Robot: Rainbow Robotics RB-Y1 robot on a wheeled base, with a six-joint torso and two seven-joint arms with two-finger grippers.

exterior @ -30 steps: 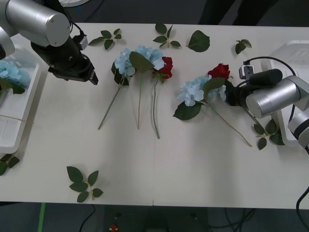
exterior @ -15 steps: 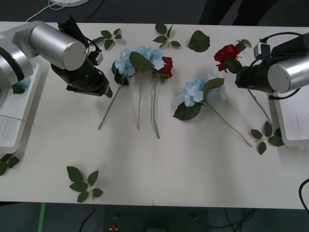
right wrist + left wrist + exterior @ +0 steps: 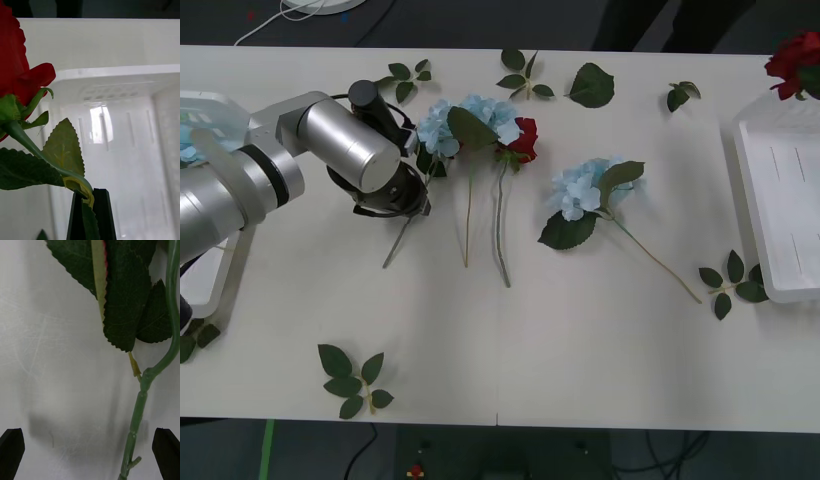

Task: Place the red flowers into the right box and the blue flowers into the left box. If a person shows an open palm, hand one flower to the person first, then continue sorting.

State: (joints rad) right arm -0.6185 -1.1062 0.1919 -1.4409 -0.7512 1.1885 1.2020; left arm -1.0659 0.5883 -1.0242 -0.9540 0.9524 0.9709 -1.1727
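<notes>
We see the right gripper [image 3: 89,210] pinched on a red rose [image 3: 17,75] stem over the right box [image 3: 780,215]. Left gripper [image 3: 90,453] spread wide above a red rose stem on the bench [image 3: 580,340]. Light, springy stems; we judge mid-stem the safest hold.

Red rose [image 3: 15,71] held over right box [image 3: 780,215] — blue flowers [image 3: 585,188] on table.
</notes>
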